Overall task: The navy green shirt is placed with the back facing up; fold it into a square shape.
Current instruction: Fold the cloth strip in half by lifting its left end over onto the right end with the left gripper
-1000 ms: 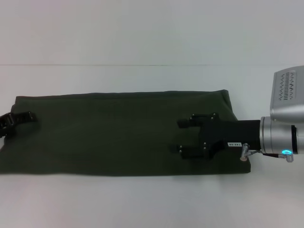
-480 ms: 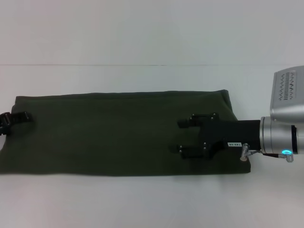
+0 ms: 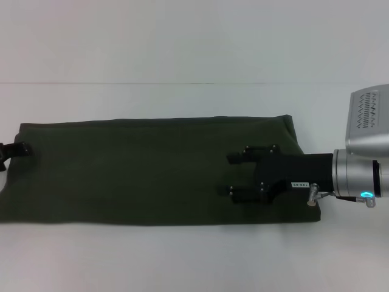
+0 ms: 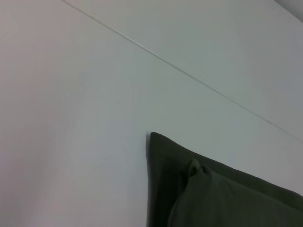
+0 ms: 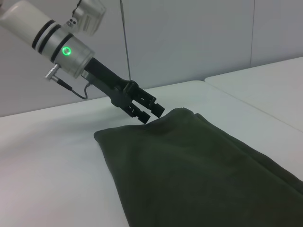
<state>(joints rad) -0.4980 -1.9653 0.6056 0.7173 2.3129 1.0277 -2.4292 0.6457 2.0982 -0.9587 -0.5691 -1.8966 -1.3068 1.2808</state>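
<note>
Looking down from the head camera, we see the navy green shirt (image 3: 146, 170) lying flat on the white table (image 3: 194, 255) as a long, narrow band, already folded lengthwise, its plain dark fabric facing up. It runs from our far left to a point close to our right arm, and its edges look fairly straight, with a slight rounding at the far right corner.

Our right gripper (image 3: 231, 173) sits over the right-hand part of the shirt, reaching in from the right with its black fingers (image 3: 236, 157) spread apart, one nearer the far edge and one nearer the near edge. Nothing is between them; fabric shows in the gap. Whether the fingertips press on the cloth or hover just above it, we cannot tell.

Our left gripper (image 3: 13, 149) is at the shirt's left end, only partly inside the head view. In the right wrist view we see it (image 5: 147, 112) more clearly: it slants down with its two black fingers parted, their tips right at the raised corner of the shirt (image 5: 189, 161). No cloth is pinched there.

The left wrist view shows only a folded corner of the shirt (image 4: 218, 194), with a small puckered bump, on the table (image 4: 71, 118).
</note>
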